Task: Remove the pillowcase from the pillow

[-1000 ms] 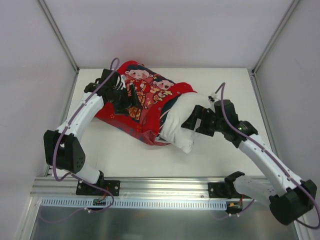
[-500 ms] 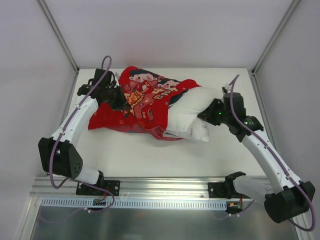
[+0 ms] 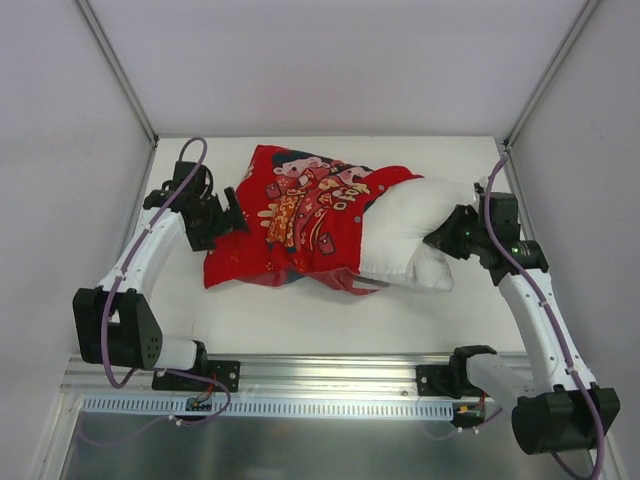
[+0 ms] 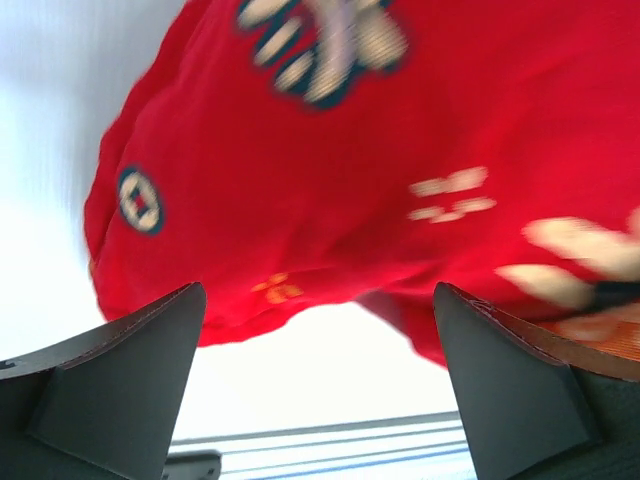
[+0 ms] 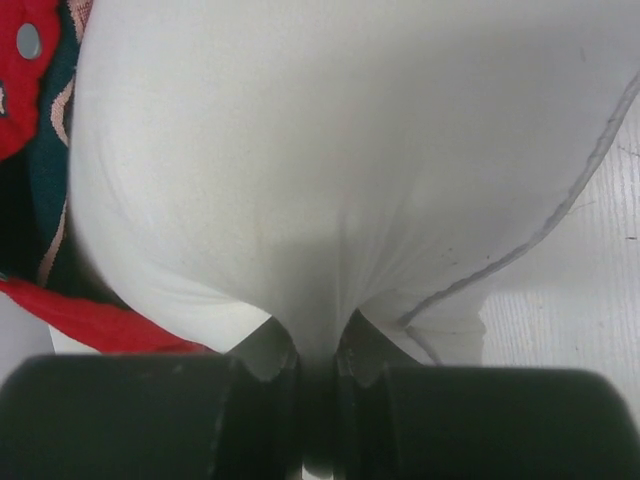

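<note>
Pinching the pillow (image 5: 300,150) at its bare end; right gripper (image 5: 318,345) clamped on white fabric
Left gripper (image 4: 318,300) spread wide, facing the pillowcase (image 4: 330,170); red cover over the pillow's other half

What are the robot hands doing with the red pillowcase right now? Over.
Left gripper open, beside the pillowcase. Right gripper pinching the pillow. Pillow roughly half out. Nothing blocking.
</note>
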You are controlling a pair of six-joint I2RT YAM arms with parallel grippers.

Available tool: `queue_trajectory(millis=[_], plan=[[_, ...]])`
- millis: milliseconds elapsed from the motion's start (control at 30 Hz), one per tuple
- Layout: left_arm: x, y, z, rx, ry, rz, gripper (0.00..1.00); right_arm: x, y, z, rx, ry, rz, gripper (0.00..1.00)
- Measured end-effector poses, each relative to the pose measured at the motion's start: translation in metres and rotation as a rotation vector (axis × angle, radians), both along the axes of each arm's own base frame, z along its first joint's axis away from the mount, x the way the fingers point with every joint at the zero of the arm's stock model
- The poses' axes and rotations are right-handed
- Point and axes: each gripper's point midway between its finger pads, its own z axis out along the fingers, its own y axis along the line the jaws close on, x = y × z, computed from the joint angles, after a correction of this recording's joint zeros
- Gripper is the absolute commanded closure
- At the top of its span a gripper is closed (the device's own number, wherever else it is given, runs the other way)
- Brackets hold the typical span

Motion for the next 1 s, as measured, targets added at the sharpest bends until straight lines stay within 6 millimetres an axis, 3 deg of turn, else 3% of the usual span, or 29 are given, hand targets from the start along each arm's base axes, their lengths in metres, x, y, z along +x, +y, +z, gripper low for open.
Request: queue_trajectory(millis=[200,300,333,367,467,567,733,833,1000], plan=[[-0.033,0.003,-0.039,0.011,0.116,0.001,0.05,0.003,-0.005,-0.006,0.021,0.029,-0.004,0.99],[-0.04,0.003,-0.053,0.008,0.153,0.012,0.57,0.004,-0.005,-0.007,0.026,0.036,-0.002,0.99],[-0.039,0.003,-0.056,0.011,0.164,0.01,0.91,0.004,-0.005,-0.007,0.028,0.038,-0.002,0.99],[-0.037,0.004,-0.058,0.013,0.163,0.015,1.0,0.004,-0.005,-0.008,0.03,0.039,-0.003,0.99],[-0.027,0.008,-0.059,0.039,0.168,0.024,1.0,0.005,-0.008,-0.007,0.039,0.04,-0.013,0.99],[-0.006,0.019,-0.047,0.047,0.127,0.067,1.0,0.006,-0.014,-0.006,0.048,0.04,-0.024,0.99],[0.015,0.06,-0.017,0.027,0.039,0.226,1.0,0.002,-0.033,-0.004,0.061,0.042,-0.078,0.99],[0.013,0.093,0.0,0.0,-0.007,0.359,1.0,-0.002,-0.049,-0.002,0.069,0.044,-0.127,0.99],[-0.007,0.125,0.035,-0.064,-0.088,0.533,1.0,-0.01,-0.061,0.001,0.1,0.051,-0.173,0.99]])
